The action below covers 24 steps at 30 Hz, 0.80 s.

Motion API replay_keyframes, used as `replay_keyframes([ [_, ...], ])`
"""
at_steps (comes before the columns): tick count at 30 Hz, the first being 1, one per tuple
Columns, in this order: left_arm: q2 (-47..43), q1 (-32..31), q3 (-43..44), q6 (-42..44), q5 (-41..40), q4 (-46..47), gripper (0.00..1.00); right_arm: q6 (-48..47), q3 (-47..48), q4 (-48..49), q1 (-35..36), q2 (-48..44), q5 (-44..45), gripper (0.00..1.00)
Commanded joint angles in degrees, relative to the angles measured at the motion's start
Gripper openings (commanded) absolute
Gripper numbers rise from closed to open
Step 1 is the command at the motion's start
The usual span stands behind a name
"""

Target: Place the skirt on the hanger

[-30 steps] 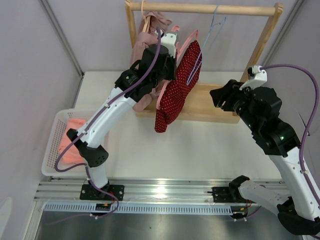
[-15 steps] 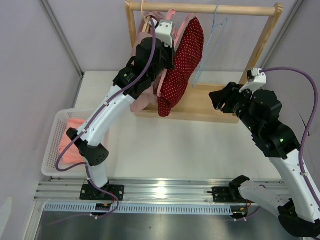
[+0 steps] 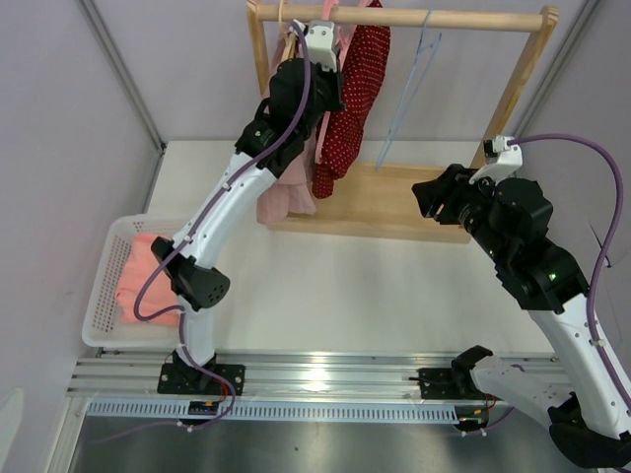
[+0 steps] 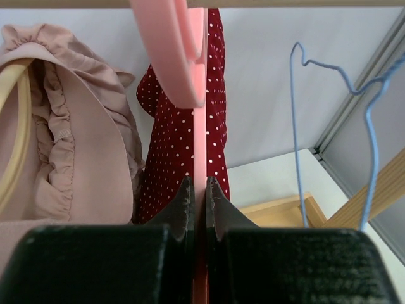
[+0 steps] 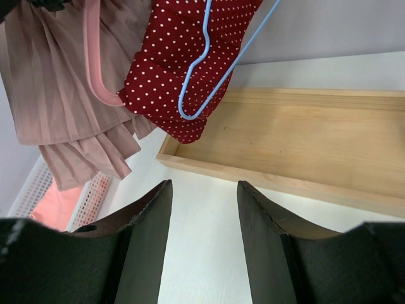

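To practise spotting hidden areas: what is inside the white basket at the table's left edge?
A salmon-pink cloth lies crumpled inside the white basket. The left arm's elbow covers its right side, hiding anything there.

This is a robot lab: plain grey walls (image 3: 59, 99), two robot arms (image 3: 222, 204) bolted to a metal rail (image 3: 315, 375) at 6 o'clock.
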Motion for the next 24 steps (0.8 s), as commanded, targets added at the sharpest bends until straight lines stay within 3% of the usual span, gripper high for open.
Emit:
replay_keyframes([
  [1,0.34,1.1,4.0,-0.08,2.12,8.66,0.0,-1.33,0.08,2.27,-0.12,-0.79,0.14,0.51],
  [24,5.0,4.09,5.68,-1.93,7.04,9.81,0.0,-2.82,-0.54,2.36,-0.29,-0.26,0.32,0.51],
])
